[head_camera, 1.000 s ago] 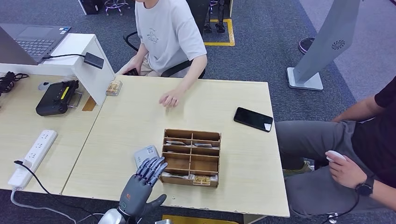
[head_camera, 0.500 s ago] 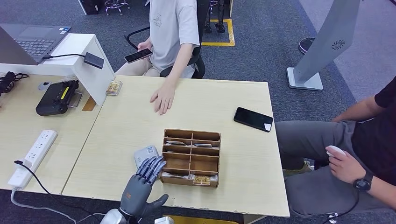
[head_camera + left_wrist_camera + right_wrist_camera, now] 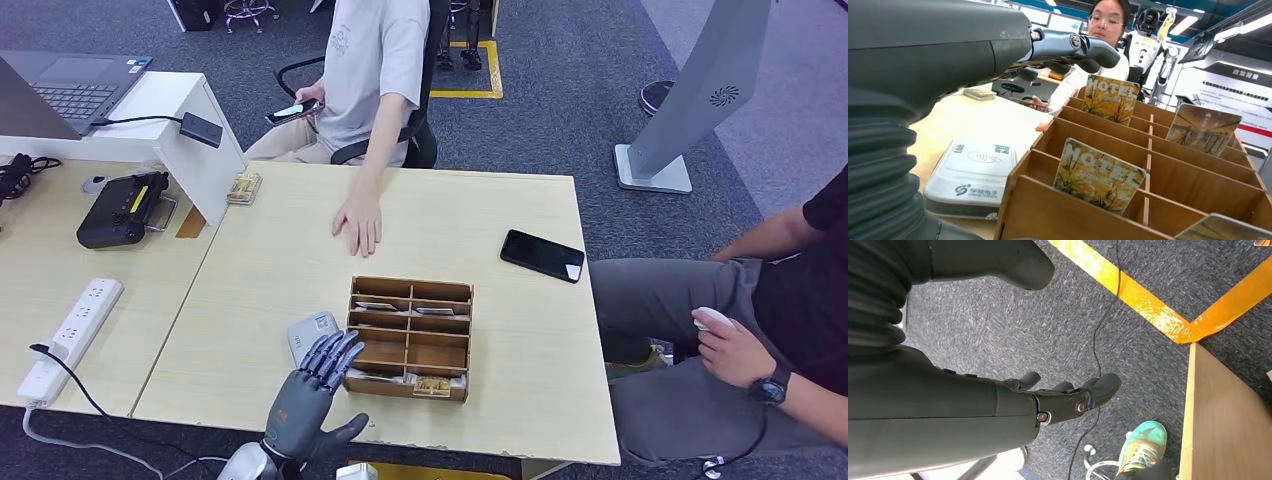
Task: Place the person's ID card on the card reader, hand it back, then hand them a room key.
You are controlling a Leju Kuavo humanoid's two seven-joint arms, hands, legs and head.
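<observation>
At the lower middle of the head view the left hand (image 3: 305, 395) hovers with fingers spread and nothing in them, over the grey card reader (image 3: 312, 333) that lies just left of the wooden key box (image 3: 410, 337) on the desk (image 3: 280, 250). Hotel room key cards (image 3: 1098, 175) stand in the box's compartments. The right hand (image 3: 1068, 400) hangs over the carpet, fingers loosely extended and empty, while a person's hand (image 3: 359, 218) rests flat on the desk at upper centre.
</observation>
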